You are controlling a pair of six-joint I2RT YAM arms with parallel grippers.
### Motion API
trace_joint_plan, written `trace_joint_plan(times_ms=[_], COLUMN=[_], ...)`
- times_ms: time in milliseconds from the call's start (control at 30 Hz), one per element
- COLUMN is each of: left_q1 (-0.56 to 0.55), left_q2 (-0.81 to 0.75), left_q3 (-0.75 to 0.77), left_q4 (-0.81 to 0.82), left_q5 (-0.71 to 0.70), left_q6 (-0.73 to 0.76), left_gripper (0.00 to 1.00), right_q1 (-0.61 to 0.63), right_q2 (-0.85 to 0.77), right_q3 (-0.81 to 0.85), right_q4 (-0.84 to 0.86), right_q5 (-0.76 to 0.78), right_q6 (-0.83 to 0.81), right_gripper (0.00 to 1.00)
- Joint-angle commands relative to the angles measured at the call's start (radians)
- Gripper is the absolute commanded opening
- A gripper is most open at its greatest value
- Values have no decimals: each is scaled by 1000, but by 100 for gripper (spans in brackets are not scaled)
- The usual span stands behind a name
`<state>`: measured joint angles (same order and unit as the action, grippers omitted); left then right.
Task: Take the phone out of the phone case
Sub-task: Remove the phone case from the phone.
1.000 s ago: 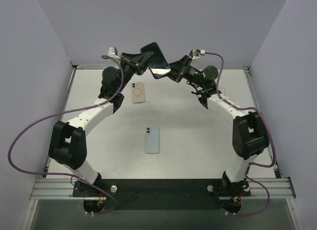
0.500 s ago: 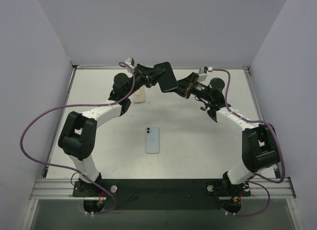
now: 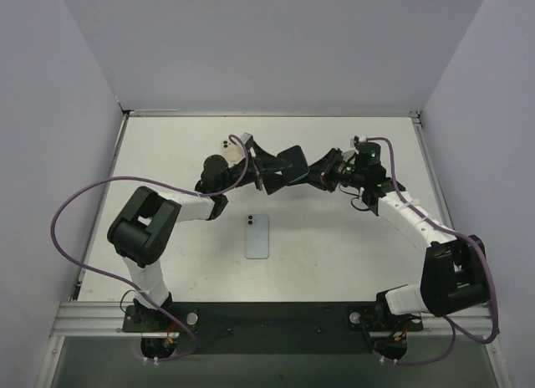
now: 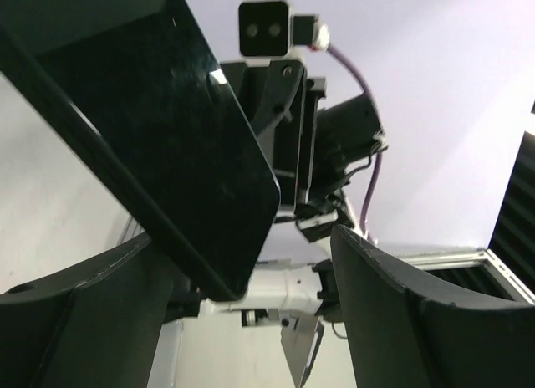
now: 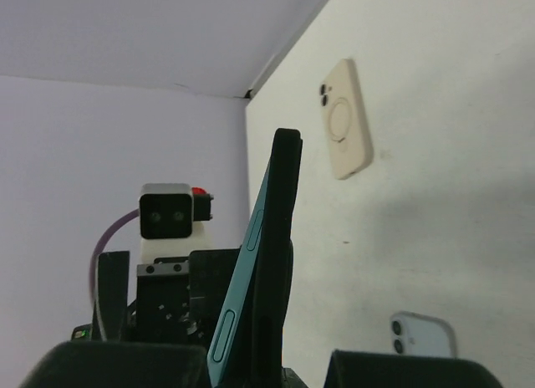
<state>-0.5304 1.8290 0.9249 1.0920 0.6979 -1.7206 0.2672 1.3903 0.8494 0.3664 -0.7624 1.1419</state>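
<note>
White table (image 3: 334,262), lavender walls (image 3: 276,45): right gripper (image 3: 311,174) clenched on the phone (image 5: 247,271) in its black case (image 5: 284,212); left gripper (image 3: 266,171) released at its nine o'clock, fingers spread

1 blue phone (image 3: 257,236) and 1 beige case (image 5: 349,118) lie on the table (image 3: 334,254).
</note>
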Motion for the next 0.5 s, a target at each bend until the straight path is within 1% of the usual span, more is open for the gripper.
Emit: trace_joint_plan(times_ms=[0,100,133,167,200,233,267,300,333,367,400,433,467], left_q1=[9,26,29,30,30,29,27,20,15,9,-6,-17,-28], left_q2=[-59,-77,-85,-89,-96,-112,-123,-134,-146,-151,-152,-146,-140], left_q3=[-70,-116,-123,-123,-118,-113,-109,-100,-72,-51,-26,41,70], left_q4=[204,232,224,211,136,71,-4,-164,-255,-435,-525,-625,-782], left_q5=[130,144,149,153,160,161,154,132,114,66,42,17,-36], left_q6=[12,9,22,39,67,151,203,257,365,418,473,589,637], left_gripper=[83,84,84,84,84,84,84,84,84,84,84,84,84], right_q1=[-28,-26,-22,-19,-14,4,15,30,52,107,147,177,225], right_q2=[-66,-89,-97,-100,-102,-99,-97,-96,-93,-93,-90,-71,-57], right_q3=[36,65,71,76,85,92,97,100,103,99,94,91,89], right_q4=[-275,-363,-403,-426,-466,-490,-512,-550,-567,-575,-583,-590,-592], right_q5=[225,314,337,397,426,457,501,584,647,710,862,917,954], right_q6=[-226,-295,-342,-367,-387,-442,-465,-491,-513,-559,-579,-596,-619], right_gripper=[0,0,0,0,0,0,0,0,0,0,0,0,0])
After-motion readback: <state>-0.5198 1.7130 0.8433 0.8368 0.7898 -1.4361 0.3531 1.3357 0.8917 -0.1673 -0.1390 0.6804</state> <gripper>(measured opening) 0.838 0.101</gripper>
